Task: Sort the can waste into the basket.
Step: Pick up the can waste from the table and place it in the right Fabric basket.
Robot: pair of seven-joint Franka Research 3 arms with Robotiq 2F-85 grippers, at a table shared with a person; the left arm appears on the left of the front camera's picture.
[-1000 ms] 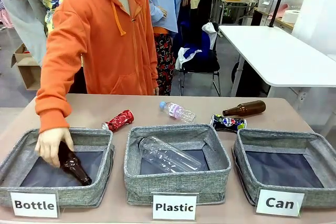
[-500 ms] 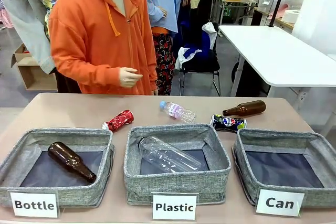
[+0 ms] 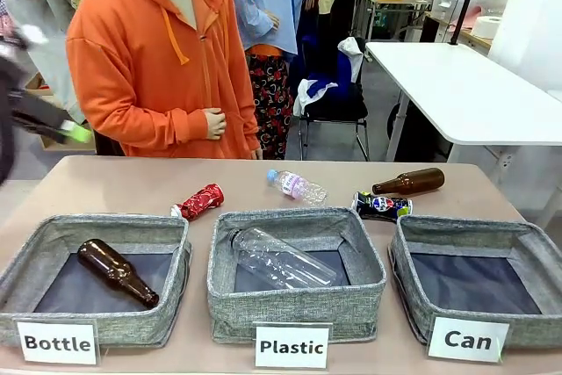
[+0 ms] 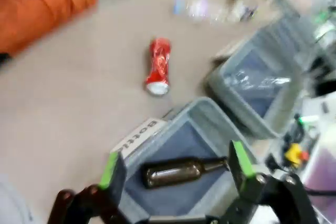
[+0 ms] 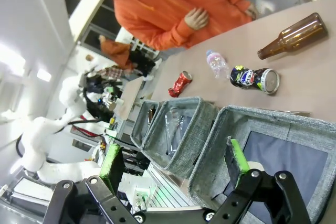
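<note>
**Tan table: both cans unsorted, basket empty**

The red can lies on its side ahead of the left pincer, past the bin beneath it. The blue can lies ahead of the right pincer, just beyond the far wall of the basket under it. Both pincers stand wide open and hold nothing.

Judgement: the right pincer is better placed. It should close across the blue can's crushed middle, clear of the brown bottle nearby, and release low over the basket.

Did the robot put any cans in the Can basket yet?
Not yet. Done: nothing; the Can basket holds no cans. In hand: nothing; the left gripper and right gripper are open. To do: the red can and blue can both lie on the table.
</note>
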